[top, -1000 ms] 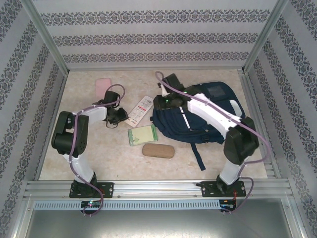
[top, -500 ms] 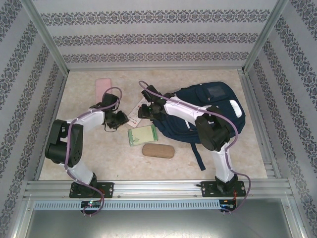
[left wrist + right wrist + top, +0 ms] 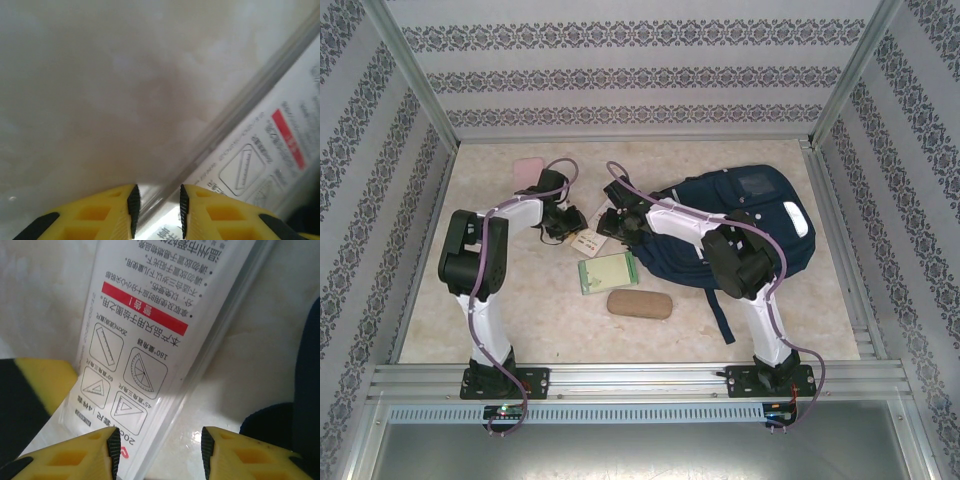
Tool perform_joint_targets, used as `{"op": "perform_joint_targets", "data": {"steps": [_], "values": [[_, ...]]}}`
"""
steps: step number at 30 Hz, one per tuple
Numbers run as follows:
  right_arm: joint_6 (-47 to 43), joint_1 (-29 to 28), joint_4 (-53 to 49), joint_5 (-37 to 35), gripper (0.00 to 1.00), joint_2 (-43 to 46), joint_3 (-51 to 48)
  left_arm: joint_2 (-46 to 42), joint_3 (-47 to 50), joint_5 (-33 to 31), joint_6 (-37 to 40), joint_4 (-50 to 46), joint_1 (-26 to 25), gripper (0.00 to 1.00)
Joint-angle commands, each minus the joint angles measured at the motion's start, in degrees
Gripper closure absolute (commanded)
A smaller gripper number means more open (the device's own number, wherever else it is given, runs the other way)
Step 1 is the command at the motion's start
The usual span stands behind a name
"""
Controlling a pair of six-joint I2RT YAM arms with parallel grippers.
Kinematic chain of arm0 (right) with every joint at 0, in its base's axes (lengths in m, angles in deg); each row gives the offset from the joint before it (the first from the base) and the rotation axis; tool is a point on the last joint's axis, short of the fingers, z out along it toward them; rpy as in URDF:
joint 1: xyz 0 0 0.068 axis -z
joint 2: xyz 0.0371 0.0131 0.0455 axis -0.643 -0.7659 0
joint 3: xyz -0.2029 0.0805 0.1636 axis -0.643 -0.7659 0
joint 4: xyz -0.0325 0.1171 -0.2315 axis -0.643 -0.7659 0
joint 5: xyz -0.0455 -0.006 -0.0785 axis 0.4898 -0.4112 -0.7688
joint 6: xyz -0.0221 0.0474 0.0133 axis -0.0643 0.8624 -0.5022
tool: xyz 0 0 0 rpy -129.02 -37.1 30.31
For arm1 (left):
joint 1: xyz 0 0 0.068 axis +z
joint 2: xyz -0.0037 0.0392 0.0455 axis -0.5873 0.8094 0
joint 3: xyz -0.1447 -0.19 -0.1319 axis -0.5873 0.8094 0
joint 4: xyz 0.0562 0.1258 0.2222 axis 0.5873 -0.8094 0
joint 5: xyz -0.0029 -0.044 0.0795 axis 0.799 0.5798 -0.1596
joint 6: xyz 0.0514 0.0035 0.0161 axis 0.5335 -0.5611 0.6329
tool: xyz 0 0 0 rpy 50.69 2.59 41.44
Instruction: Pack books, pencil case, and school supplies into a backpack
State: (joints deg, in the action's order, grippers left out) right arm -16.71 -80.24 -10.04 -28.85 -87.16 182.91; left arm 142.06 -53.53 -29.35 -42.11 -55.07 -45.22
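now, white flat printed pack [image 3: 145,315] on table [image 3: 520,320] beside navy fabric backpack [image 3: 730,195]; my right gripper [image 3: 160,450] spread astride it for pickup, my left gripper [image 3: 156,210] narrow over its clear edge, clamp uncertain

Top view: I see bright, even light; soft shadows on the table [image 3: 540,300].
Left wrist: I get heavy blur.
Right wrist: white flat pack [image 3: 145,330] print readable, far end soft.

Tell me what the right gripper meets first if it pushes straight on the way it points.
Probably the white ruler pack: it lies between the jaws of the right gripper, though depth is unclear.
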Motion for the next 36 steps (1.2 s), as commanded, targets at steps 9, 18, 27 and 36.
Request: {"op": "perform_joint_targets", "data": {"steps": [9, 18, 27, 36], "values": [[8.4, 1.7, 1.8, 0.0, 0.53, -6.2, 2.2, 1.1, 4.7, 1.8, -1.0, 0.8, 0.2, 0.7], [11.4, 2.7, 16.6, 6.7, 0.57, -7.4, -1.4, 1.2, 5.3, 3.3, -1.7, 1.5, 0.1, 0.71], [9.5, 3.2, 26.3, 9.5, 0.89, -4.8, -4.3, 0.9, 4.3, 3.4, -1.2, 0.5, 0.2, 0.7], [3.1, 4.6, 23.6, 10.3, 1.0, 1.9, -5.3, -5.9, 1.3, 5.1, -2.8, -2.4, 1.3, 0.58]]}}
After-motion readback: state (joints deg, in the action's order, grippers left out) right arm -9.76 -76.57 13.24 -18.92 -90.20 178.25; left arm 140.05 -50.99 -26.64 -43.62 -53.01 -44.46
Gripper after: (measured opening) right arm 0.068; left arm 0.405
